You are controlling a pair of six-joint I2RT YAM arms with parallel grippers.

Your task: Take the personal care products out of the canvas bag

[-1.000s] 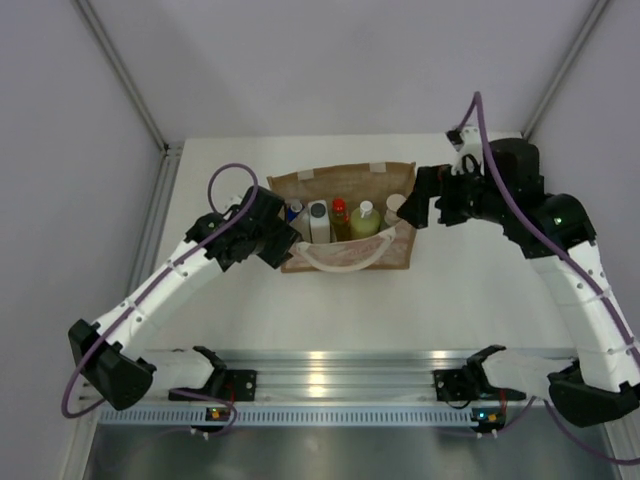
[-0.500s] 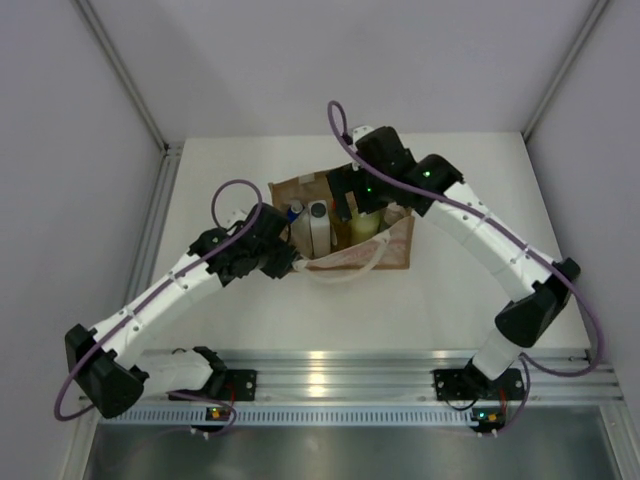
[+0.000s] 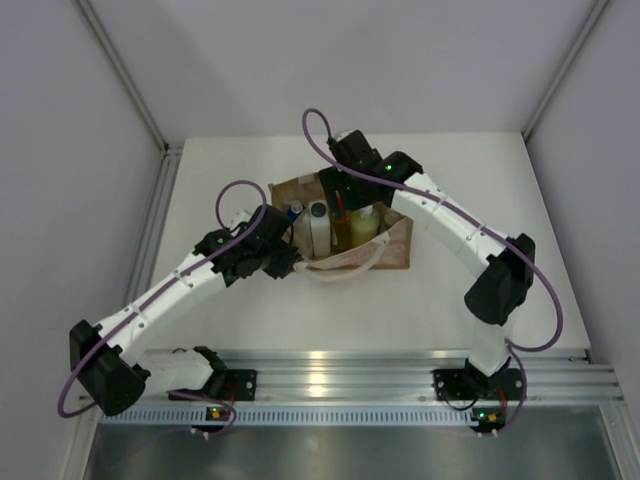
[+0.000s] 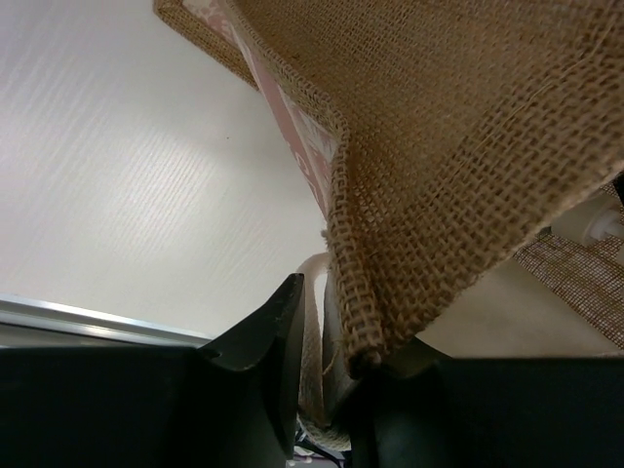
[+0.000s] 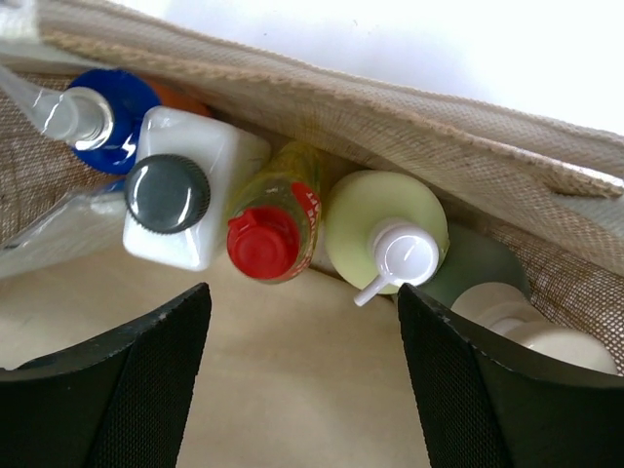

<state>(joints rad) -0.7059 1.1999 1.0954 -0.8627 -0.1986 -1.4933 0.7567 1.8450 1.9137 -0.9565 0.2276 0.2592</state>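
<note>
The tan canvas bag (image 3: 396,250) lies at the table's middle, its mouth open. In the right wrist view several bottles stand in a row inside it: orange with blue top (image 5: 102,115), white with grey cap (image 5: 168,195), yellow with red cap (image 5: 265,240), pale green pump (image 5: 388,234), grey-green with white cap (image 5: 497,304). My right gripper (image 5: 304,385) hangs open above the bag's mouth (image 3: 343,200), near the red cap and touching nothing. My left gripper (image 4: 330,363) is shut on the bag's left edge (image 4: 468,146) and cream handle (image 4: 314,331), at the bag's near-left corner (image 3: 285,262).
The white table (image 3: 300,320) carries only the bag. A metal rail (image 3: 330,365) runs along the near edge by the arm bases. Grey walls close in the left, right and far sides. The bag's woven wall (image 5: 390,127) stands just behind the bottles.
My right arm has swung from the bag's right end to over its open mouth. My left gripper has closed on the bag's edge and drawn the bag's left corner slightly toward me.
</note>
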